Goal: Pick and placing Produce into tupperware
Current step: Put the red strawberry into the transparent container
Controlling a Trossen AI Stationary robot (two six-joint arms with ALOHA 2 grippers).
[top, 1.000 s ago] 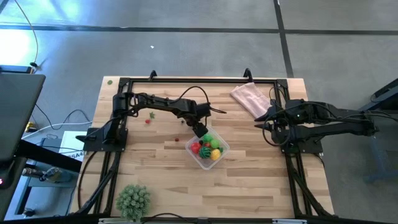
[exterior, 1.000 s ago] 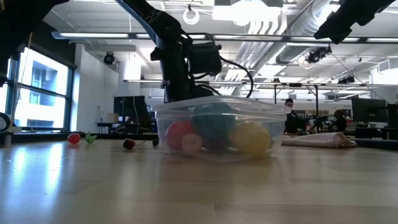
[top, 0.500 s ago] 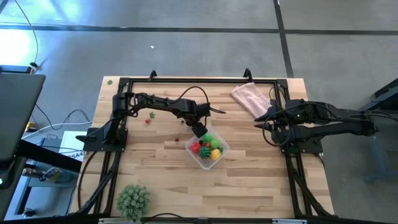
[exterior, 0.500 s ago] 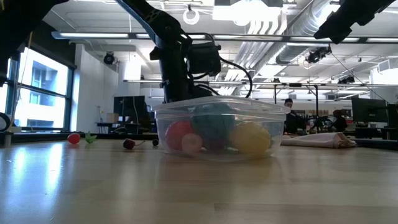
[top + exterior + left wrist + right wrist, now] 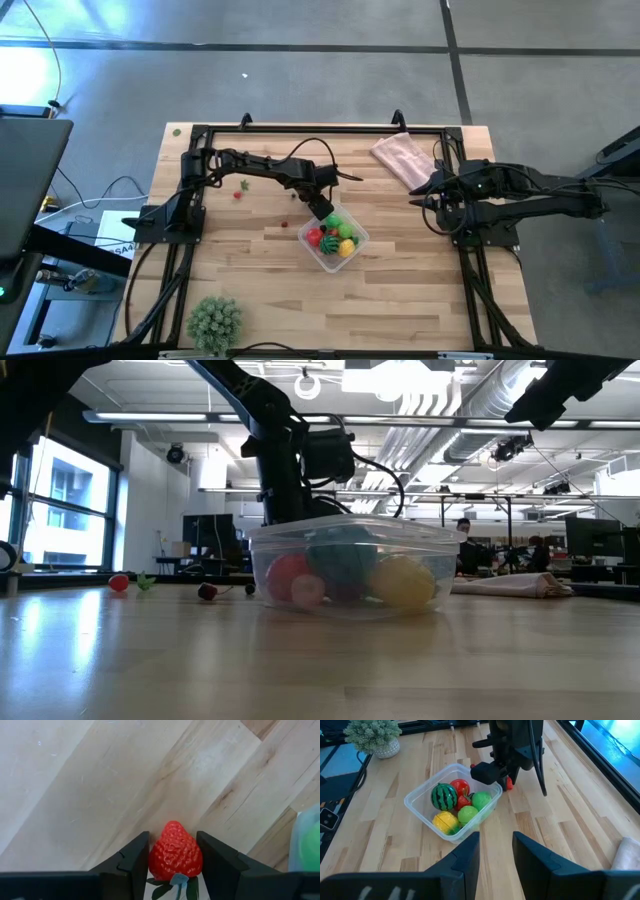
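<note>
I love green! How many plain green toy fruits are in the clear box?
2. One green fruit sits by the tupperware's wall beside the red fruit; the other touches the yellow fruit. More may hide underneath.

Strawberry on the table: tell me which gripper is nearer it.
Left. The left gripper straddles the strawberry beside the tupperware; the right gripper hangs well off to the table's right side.
</note>
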